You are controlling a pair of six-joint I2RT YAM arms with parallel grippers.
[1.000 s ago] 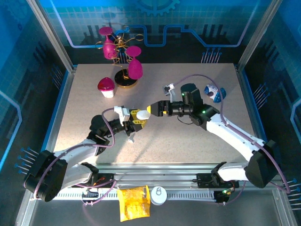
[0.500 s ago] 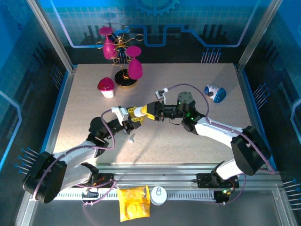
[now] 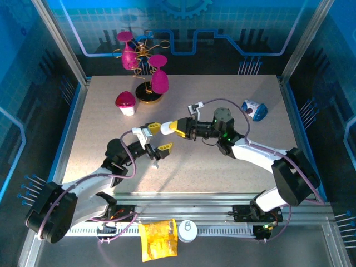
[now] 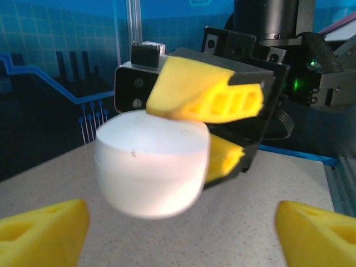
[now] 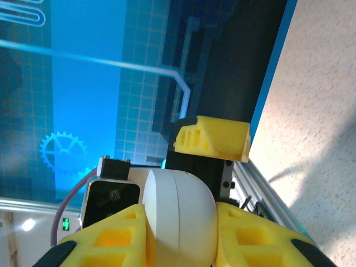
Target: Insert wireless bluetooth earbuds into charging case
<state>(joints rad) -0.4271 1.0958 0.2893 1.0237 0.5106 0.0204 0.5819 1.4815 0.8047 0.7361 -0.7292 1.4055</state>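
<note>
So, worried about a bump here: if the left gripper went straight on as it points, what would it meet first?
Most likely the white case, held by the right gripper straight ahead, off-centre between the left gripper's open fingers; how near is unclear.

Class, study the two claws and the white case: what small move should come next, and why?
Probably draw the left claw straight back. It stands wide open, clear of the white case, while the right claw is clamped on the case and holds it above the table, so the handover looks done.
</note>
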